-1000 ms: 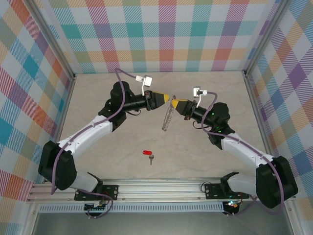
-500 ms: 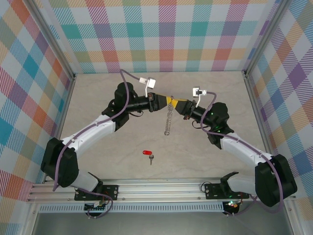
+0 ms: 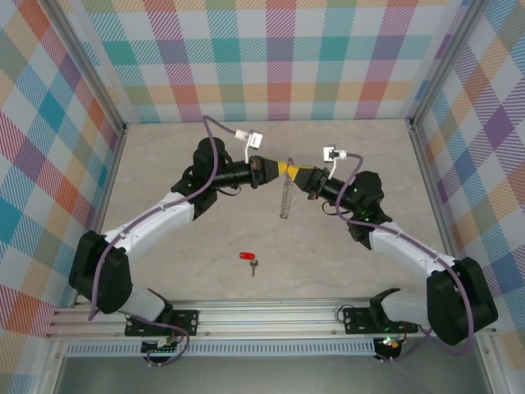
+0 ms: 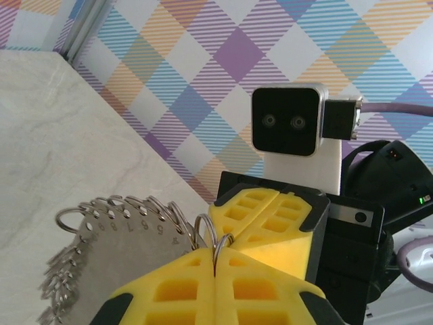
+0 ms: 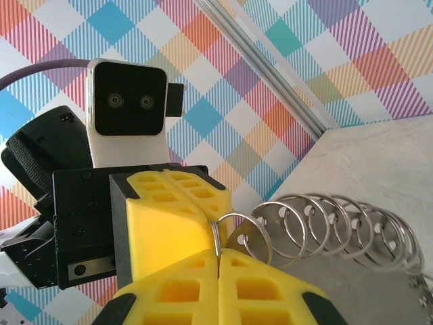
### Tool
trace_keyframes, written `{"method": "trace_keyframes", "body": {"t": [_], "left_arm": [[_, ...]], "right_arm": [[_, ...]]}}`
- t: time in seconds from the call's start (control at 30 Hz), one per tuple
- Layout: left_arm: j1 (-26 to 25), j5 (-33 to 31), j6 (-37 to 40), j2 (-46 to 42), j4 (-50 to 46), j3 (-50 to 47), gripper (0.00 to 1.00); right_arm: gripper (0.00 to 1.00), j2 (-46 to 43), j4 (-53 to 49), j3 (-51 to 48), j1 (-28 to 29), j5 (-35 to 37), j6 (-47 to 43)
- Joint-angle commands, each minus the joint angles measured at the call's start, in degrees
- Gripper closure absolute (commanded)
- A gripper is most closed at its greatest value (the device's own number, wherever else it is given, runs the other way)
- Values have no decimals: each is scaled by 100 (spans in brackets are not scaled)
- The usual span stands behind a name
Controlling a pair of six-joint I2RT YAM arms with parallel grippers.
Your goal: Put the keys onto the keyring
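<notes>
The keyring (image 3: 285, 197) is a thin metal disc fringed with small loops, and it hangs edge-on above mid-table. My left gripper (image 3: 277, 167) and right gripper (image 3: 294, 171) meet tip to tip at its top, both shut on it. In the left wrist view my left gripper (image 4: 215, 267) pinches a small loop of the keyring (image 4: 111, 237), with the right gripper's yellow fingers (image 4: 270, 217) straight opposite. In the right wrist view my right gripper (image 5: 218, 257) clamps a loop of the keyring (image 5: 325, 223). The red-headed key (image 3: 247, 258) lies flat on the table nearer the front.
Plaid walls enclose the table on three sides, with metal corner posts (image 3: 418, 164). An aluminium rail (image 3: 262, 316) runs along the near edge by the arm bases. Beige tabletop (image 3: 164, 271) lies open around the key.
My left gripper has slid right to meet the right gripper and closed on a loop of the keyring. The ring has swung from a tilt to hanging straight down.
</notes>
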Motion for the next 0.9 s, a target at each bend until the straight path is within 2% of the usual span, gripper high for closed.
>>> {"method": "trace_keyframes", "body": {"t": [0.0, 0.03, 0.07, 0.17, 0.33, 0.43, 0.63, 0.87], "left_arm": [[-98, 63, 200, 81, -79, 258, 100], [-98, 58, 309, 68, -178, 292, 100], [-98, 54, 475, 51, -331, 350, 100], [-93, 32, 1230, 3, -1127, 627, 100], [-98, 17, 2552, 36, -2470, 1116, 100], [-98, 114, 3067, 85, -2933, 1294, 100], [-98, 455, 3475, 125, -3335, 1555, 100], [-98, 828, 3755, 196, -3930, 1910, 100]], "right_arm": [[89, -72, 4, 282, 46, -56, -40], [70, -137, -186, 310, 37, -27, -82], [58, -236, -411, 335, 16, -6, -154], [44, -676, -1649, 500, -49, 122, -566], [42, -1183, -2999, 844, -177, -57, -1088], [43, -1235, -3545, 1070, -248, -316, -1399], [49, -1086, -4088, 1391, -383, -1017, -1938], [52, -787, -4024, 1457, -438, -1613, -2111]]}}
